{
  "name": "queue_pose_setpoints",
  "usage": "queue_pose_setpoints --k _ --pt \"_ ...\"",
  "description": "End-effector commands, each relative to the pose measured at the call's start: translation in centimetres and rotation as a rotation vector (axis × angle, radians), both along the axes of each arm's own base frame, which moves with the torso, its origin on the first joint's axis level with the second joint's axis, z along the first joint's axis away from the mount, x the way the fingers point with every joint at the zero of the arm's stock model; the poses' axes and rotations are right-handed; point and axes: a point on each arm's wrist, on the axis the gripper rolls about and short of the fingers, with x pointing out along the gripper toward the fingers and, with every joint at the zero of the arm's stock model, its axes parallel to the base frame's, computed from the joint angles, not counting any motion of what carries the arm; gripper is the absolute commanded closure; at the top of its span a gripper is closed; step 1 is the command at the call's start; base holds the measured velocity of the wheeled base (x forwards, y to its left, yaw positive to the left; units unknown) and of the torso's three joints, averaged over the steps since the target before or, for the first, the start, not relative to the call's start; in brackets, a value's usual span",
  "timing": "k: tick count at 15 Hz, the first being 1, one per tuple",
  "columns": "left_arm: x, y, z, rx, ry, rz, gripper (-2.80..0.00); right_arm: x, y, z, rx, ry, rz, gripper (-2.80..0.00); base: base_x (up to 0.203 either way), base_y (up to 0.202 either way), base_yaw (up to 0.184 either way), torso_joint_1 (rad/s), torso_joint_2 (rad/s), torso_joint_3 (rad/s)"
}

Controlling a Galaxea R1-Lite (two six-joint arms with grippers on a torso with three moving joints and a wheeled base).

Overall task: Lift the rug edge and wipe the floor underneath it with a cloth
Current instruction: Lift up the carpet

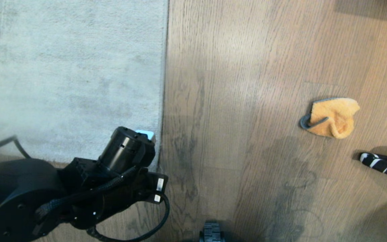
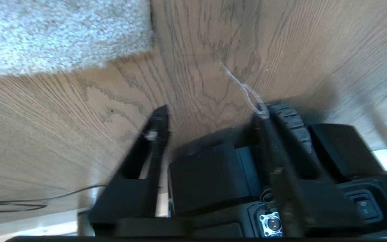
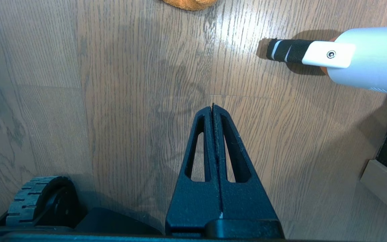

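We are counting one rug [image 1: 69, 74], its rug edge [image 1: 164, 84] lying flat on the floor [image 1: 233, 101]. We are counting one cloth [image 1: 334, 117], well apart from the rug, out on the bare planks. We are seeing one black-and-white striped handle [image 1: 383, 165] near the cloth, on its side away from the rug. We are counting one ridged black wheel [image 1: 211, 232] between rug and cloth. We are counting two claws: the left claw [image 2: 213, 116] beside the rug's corner and the right claw [image 3: 213, 109] well short of the cloth. We are seeing one thin dark cable [image 2: 29, 201] on the floor near the rug.
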Motion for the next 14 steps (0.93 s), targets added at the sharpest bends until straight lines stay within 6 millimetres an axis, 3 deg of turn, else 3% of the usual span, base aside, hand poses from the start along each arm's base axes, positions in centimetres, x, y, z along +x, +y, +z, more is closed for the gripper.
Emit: queue_pose_setpoints --k 1,7,14 --pt "0.2 -0.8 -0.8 0.028 0.019 -0.010 -2.80 0.0 0.0 0.0 0.001 -0.002 -0.001 0.00 0.000 0.000 0.000 0.000 0.00 0.000" --pt "-0.2 -1.5 -1.9 0.161 0.080 -0.009 -2.80 0.0 0.0 0.0 0.001 -0.002 0.001 0.00 0.000 0.000 0.000 0.000 0.00 0.000" --pt "0.9 -2.2 -4.1 0.379 0.030 0.048 -2.80 0.0 0.0 0.0 0.001 -0.001 -0.001 0.00 0.000 0.000 0.000 0.000 0.00 0.000"
